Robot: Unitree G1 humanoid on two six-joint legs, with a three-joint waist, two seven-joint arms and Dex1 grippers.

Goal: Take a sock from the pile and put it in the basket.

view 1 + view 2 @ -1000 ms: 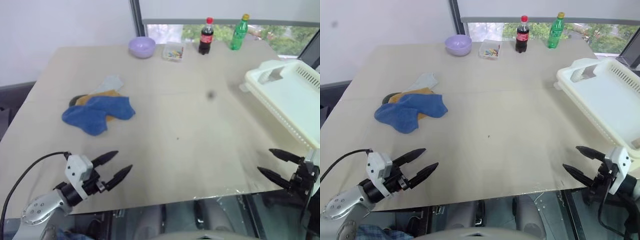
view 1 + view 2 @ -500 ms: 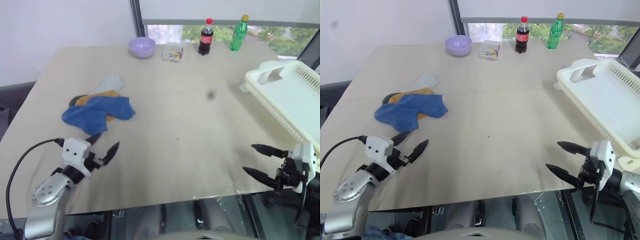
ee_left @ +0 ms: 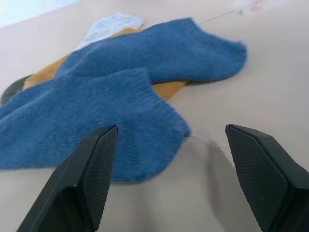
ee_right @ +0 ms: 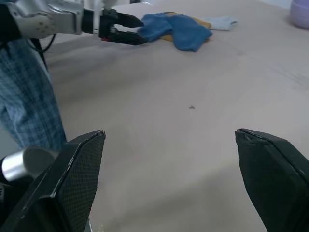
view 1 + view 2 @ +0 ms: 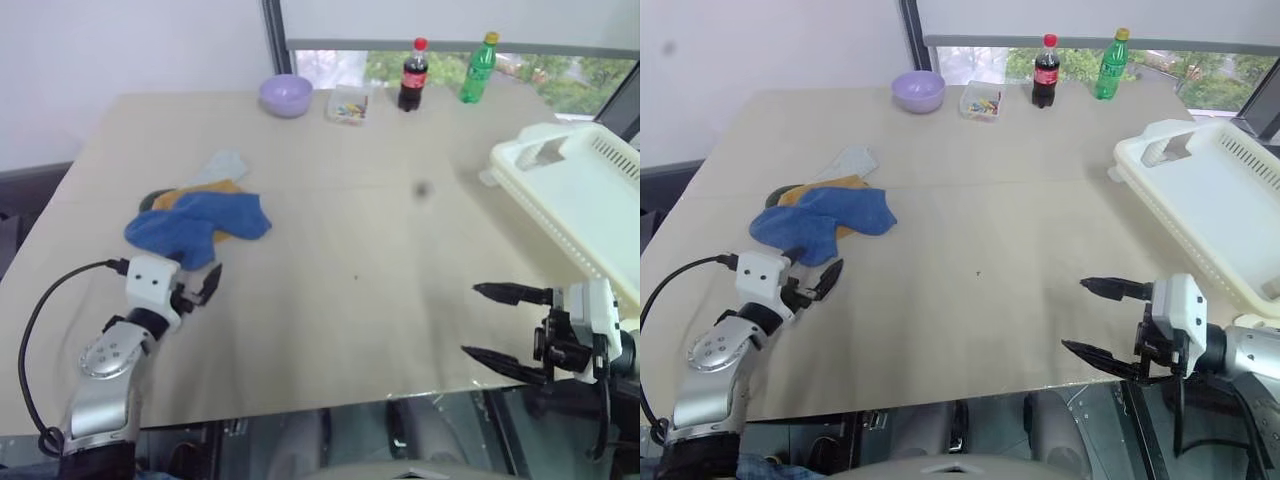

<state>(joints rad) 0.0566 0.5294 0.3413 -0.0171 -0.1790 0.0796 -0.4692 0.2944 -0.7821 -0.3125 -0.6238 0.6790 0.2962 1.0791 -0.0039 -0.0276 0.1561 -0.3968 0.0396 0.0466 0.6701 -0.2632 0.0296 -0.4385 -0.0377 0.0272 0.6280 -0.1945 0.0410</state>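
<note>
The pile [image 5: 195, 222] of socks is seen at the left of the frame, just beyond the left gripper [image 5: 197, 282], whose fingers are spread. The blue sock [image 3: 91, 125] is judged soft, light and best pinched at its near edge. The basket [image 5: 580, 205], at the right edge, appears empty. The right gripper [image 5: 505, 325] is held spread, gripping nothing.

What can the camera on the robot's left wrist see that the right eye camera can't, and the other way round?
Left wrist view alone: the knit weave of the blue socks, seen close between the open left fingers.

Right eye view alone: the cream basket, lilac bowl, small clear box, cola bottle, green bottle and the open right gripper.

Both: the pile with its blue, mustard and pale grey socks, the table, and the left gripper just short of the pile.
</note>
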